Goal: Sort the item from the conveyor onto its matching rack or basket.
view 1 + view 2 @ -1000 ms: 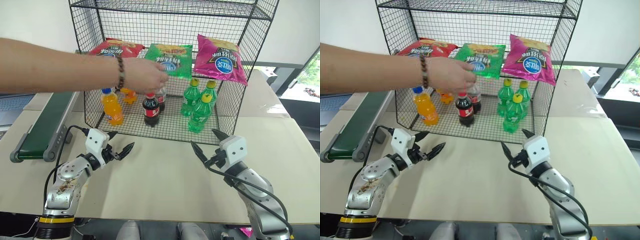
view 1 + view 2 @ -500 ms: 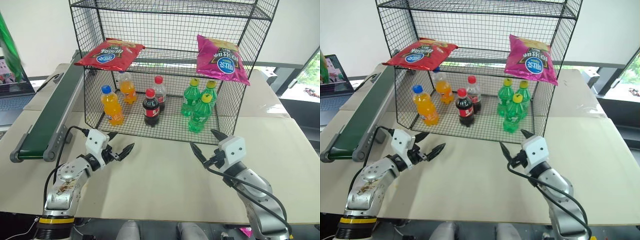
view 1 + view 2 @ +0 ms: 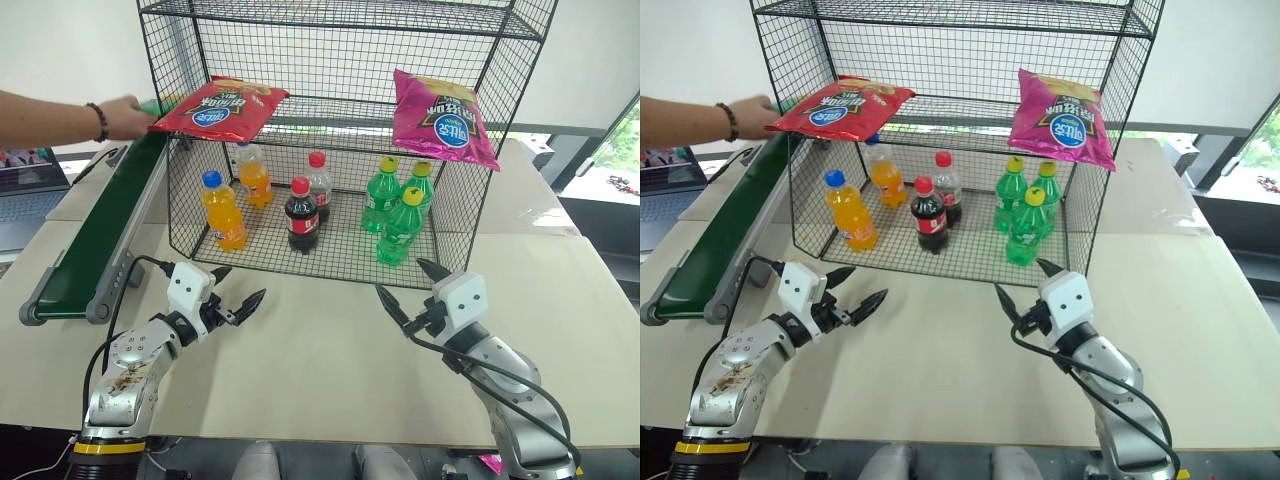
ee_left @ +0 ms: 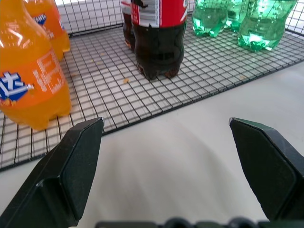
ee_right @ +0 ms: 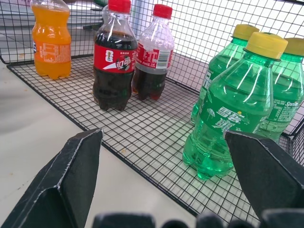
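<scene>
Both the left gripper (image 3: 243, 285) and the right gripper (image 3: 400, 278) hover over the table (image 3: 320, 350), fingers wide and empty. A green sliver, likely the crisp bag (image 3: 150, 103), sits by a person's hand (image 3: 125, 117) at the conveyor's (image 3: 95, 235) far end. Best to wait, then pinch its edge gently. The rack's (image 3: 340, 70) green bottle (image 5: 232, 109) seems to read Sprite; the bag lettering is unreadable.

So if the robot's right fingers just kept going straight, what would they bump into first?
Probably the front edge of the tall black wire-mesh rack, then the green plastic bottle with a yellow cap standing inside it. The right gripper is open; depth is hard to judge.
</scene>
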`<state>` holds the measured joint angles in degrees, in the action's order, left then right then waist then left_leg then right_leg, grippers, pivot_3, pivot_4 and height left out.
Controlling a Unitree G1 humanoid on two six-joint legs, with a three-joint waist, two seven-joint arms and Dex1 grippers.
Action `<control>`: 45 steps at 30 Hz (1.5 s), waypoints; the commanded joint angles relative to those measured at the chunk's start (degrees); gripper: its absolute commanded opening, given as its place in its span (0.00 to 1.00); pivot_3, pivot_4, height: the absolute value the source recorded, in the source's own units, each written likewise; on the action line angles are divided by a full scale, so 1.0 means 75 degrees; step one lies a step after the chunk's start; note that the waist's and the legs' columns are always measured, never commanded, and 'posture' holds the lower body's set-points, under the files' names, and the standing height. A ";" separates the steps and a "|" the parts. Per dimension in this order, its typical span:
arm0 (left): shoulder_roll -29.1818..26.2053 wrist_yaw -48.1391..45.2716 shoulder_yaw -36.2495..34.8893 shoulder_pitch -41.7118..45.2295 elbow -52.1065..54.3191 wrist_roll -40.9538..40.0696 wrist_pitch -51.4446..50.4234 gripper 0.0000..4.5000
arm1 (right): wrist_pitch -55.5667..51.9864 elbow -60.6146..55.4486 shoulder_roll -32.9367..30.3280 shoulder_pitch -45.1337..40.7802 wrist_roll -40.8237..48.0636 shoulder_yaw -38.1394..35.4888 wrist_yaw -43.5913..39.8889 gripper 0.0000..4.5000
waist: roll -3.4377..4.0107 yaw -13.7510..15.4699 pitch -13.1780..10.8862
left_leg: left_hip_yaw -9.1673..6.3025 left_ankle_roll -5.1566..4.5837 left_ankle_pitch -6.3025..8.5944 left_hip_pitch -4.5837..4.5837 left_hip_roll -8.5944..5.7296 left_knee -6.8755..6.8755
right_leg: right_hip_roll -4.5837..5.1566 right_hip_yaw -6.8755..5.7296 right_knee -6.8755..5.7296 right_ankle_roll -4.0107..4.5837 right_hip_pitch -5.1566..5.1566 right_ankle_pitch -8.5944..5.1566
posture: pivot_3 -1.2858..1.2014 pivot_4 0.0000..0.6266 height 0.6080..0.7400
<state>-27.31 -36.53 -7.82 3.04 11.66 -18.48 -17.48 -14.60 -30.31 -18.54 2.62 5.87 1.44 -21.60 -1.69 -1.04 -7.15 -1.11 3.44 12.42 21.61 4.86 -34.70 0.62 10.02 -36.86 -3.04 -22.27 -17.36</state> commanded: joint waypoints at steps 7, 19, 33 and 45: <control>-0.0015 0.0219 -0.0312 -0.0239 0.0640 -0.0315 -0.0201 1.00 | -0.0146 -0.0251 -0.0041 -0.0214 0.0275 0.0024 -0.0173 1.00 | 0.0000 -0.0011 0.0000 | -0.0001 0.0000 0.0000 0.0002 0.0000 0.0000 | 0.0000 -0.0001 0.0000 0.0000 0.0000 0.0000 | 0.52 0.24 1.00; -0.0086 0.0935 -0.2470 -0.1580 0.2514 -0.3474 -0.2703 1.00 | -0.0291 0.0406 -0.0480 -0.1503 0.1376 0.0184 -0.1746 1.00 | 0.0001 -0.0183 -0.0001 | -0.0012 -0.0001 0.0001 0.0008 0.0001 -0.0002 | 0.0000 -0.0005 0.0000 -0.0001 0.0001 0.0000 | 0.52 0.24 1.00; 0.0596 0.3641 -0.5993 -0.4339 0.2275 -1.0491 -0.2784 1.00 | -0.0167 0.0722 -0.0661 -0.3072 0.3269 0.0606 -0.4231 1.00 | 0.0011 -0.0209 -0.0011 | -0.0038 -0.0009 0.0009 0.0009 0.0000 -0.0006 | 0.0007 -0.0036 0.0006 0.0003 0.0010 -0.0005 | 0.52 0.24 1.00; 0.0682 0.5330 -0.6458 -0.4024 0.1000 -1.2602 -0.2063 1.00 | 0.0053 0.1233 -0.0550 -0.4140 0.3712 0.0921 -0.5585 1.00 | 0.0009 -0.0165 -0.0011 | -0.0043 -0.0002 0.0011 0.0002 -0.0001 -0.0003 | 0.0007 -0.0050 0.0006 0.0016 0.0013 -0.0017 | 0.52 0.24 1.00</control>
<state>-21.36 2.76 -55.64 -27.00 19.58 -111.90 -32.77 -15.83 -20.29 -22.77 -27.19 32.74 8.73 -62.67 -1.63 -2.28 -7.24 -1.43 3.42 12.50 21.63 4.85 -34.71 0.67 9.65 -36.82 -2.92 -22.18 -17.49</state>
